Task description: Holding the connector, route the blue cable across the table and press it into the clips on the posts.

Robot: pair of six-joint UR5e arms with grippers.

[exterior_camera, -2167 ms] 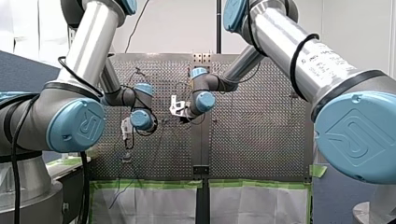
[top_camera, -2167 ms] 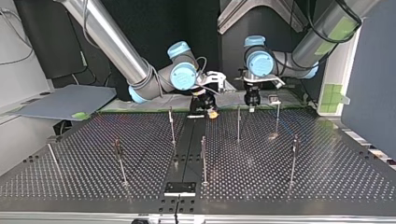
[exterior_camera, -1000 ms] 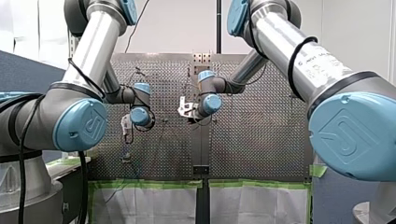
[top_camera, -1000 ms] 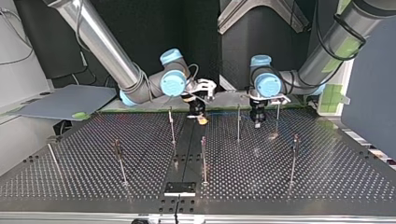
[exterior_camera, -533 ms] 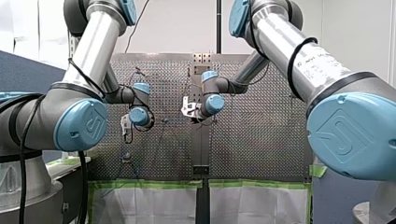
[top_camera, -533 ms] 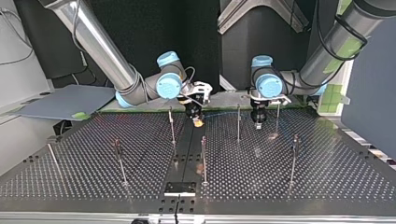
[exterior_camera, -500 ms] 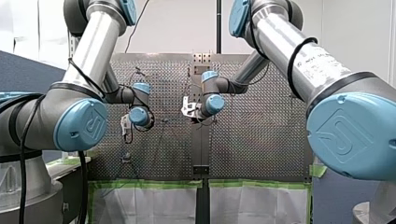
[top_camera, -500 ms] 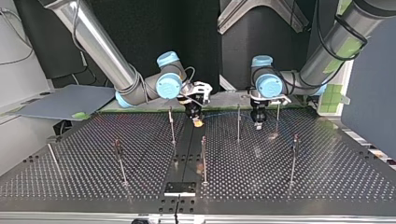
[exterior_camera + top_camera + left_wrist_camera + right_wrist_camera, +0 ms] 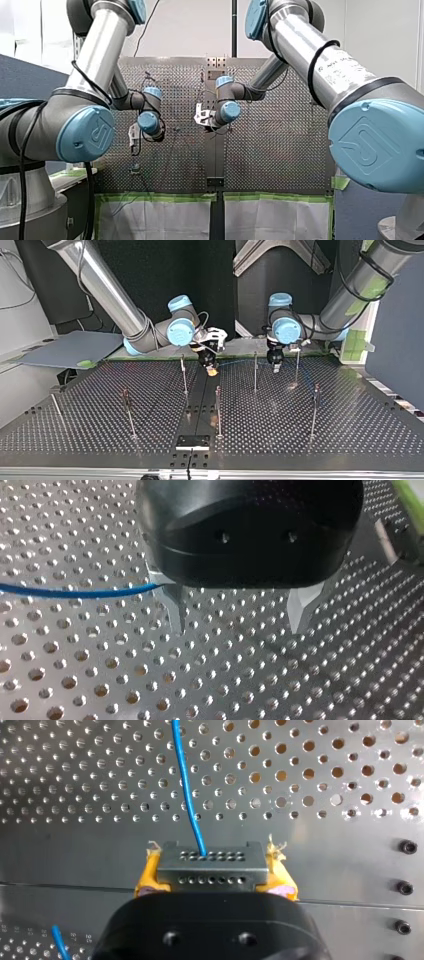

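Blue cable point(image 9: 187, 785) first, from the right wrist view: it comes out of the connector's point(image 9: 220, 872) far face and runs straight ahead of the right end effector point(image 9: 211, 862), over the perforated surface point(image 9: 325, 780). That end effector is clamped on the connector, with a yellow pad point(image 9: 145, 877) hard against each side. It looks a solid hold.

Over to the left wrist view. The left end effector point(image 9: 240, 615) hangs above the surface with its metal fingers point(image 9: 177, 611) apart and nothing between them. The cable comes in from one side and ends up against the outside of the nearer finger. It is beside the end effector, not inside it.

From the top view, the right end effector point(image 9: 212, 369) sits low over the centre strip. The left end effector point(image 9: 275, 365) hovers between two posts point(image 9: 255, 372), the cable a faint line between the two arms.

The front view adds little: both wrists are out over the surface and the cable is too thin to follow.

The step in hand looks like capturing the cable for the first clip. To do it well, the left end effector should likely shift sideways until the strand lies between its fingers. Meanwhile the right one should hold gentle tension and not twist the connector. Then press squarely down onto the clip, clear of the post itself.
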